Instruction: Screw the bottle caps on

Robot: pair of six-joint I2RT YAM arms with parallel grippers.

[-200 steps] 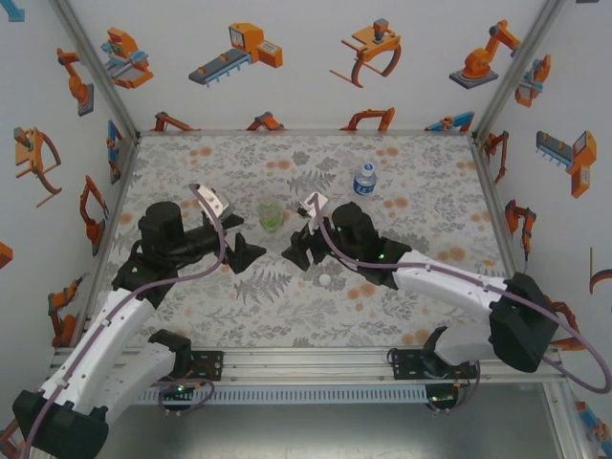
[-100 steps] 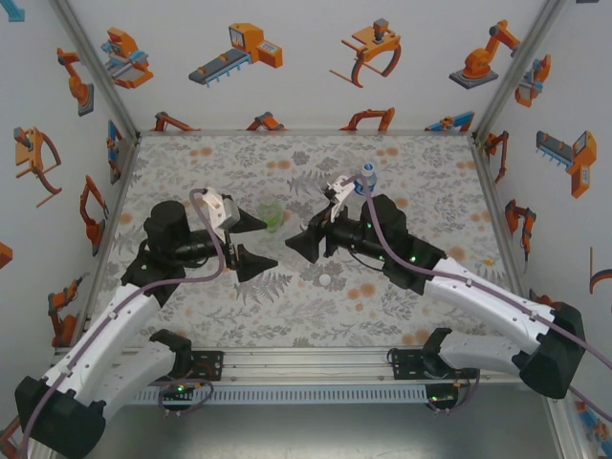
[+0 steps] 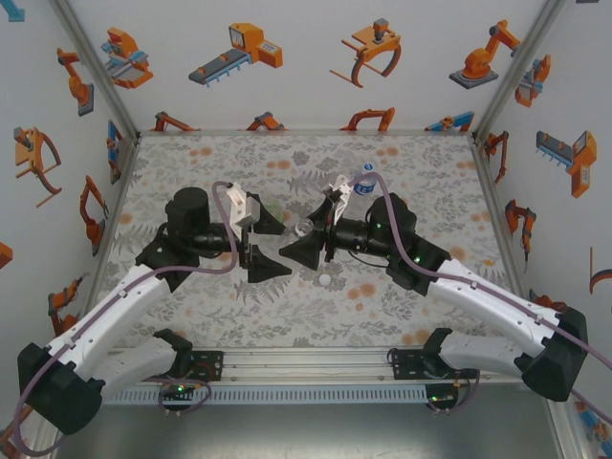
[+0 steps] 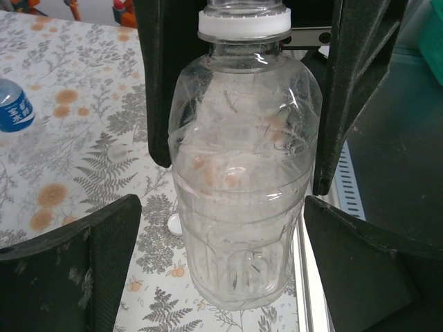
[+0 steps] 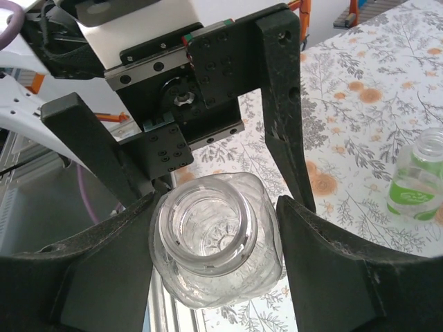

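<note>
Clear bottle point(image 4: 242, 173), uncapped: your right hand point(image 5: 216, 232) clamps it at both sides, between the two arms. Your left hand point(image 3: 271, 246): spread wide, fingers flanking the bottle, gripping nothing. White cap point(image 3: 325, 278): loose on the surface point(image 3: 191, 163), near the right hand. Green bottle point(image 5: 415, 176), blue-label bottle point(image 3: 363, 182): farther back on the surface

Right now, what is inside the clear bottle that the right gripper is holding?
Nothing that shows. The right wrist view looks straight down the uncapped mouth of the clear bottle to its moulded base, with no liquid and no cap inside. The right gripper clamps its sides, so the walls under the fingers are hidden.
</note>
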